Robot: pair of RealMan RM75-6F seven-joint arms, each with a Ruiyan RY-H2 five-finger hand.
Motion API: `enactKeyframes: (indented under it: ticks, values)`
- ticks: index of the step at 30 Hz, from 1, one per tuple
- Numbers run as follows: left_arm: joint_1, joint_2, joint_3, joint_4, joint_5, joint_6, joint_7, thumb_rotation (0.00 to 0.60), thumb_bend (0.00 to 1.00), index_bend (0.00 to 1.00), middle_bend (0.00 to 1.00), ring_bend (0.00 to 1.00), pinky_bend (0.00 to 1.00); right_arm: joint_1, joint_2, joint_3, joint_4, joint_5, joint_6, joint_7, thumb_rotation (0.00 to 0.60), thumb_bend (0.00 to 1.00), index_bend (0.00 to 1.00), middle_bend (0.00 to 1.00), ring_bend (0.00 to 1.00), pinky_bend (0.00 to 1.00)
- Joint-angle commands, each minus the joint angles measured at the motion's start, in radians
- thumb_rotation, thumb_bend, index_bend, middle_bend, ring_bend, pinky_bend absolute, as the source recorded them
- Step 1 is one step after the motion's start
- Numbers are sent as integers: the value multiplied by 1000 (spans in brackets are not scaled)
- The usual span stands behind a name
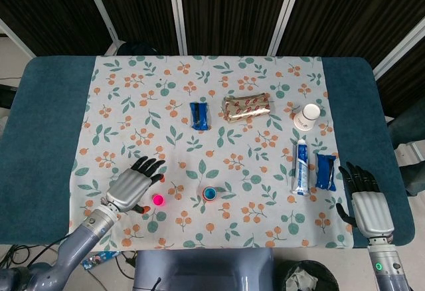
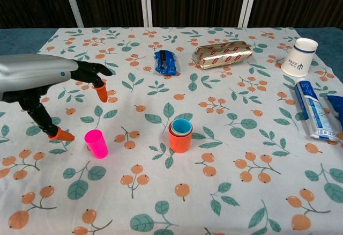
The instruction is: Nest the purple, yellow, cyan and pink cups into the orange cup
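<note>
Here the left robot hand hovers over the floral cloth on the desk, fingers spread and holding nothing, its orange-tipped thumb just beside the pink cup but apart from it. The pink cup stands upright, left of the orange cup, which already carries nested cups, cyan showing innermost. The right robot hand rests at the desk's right edge, fingers apart and empty, near a blue packet and a toothpaste tube. Farther back lie a white paper cup, a gold-wrapped bar and another blue packet.
</note>
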State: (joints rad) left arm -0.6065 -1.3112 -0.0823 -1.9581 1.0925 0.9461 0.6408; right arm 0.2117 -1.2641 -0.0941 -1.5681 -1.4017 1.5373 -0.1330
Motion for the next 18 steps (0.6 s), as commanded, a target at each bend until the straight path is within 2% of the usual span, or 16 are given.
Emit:
enactKeyframes:
  ticks: [1, 18]
  values:
    - [-14, -43, 14, 20, -34, 15, 35, 600, 124, 325, 23, 0, 9, -3, -1, 3, -1, -3, -3, -3, 600, 406, 49, 0, 12, 102]
    - [-46, -139, 38, 81, -57, 62, 98, 600, 153, 418, 48, 0, 9, -24, -1, 38, -5, -2, -27, -8, 600, 406, 49, 0, 12, 102]
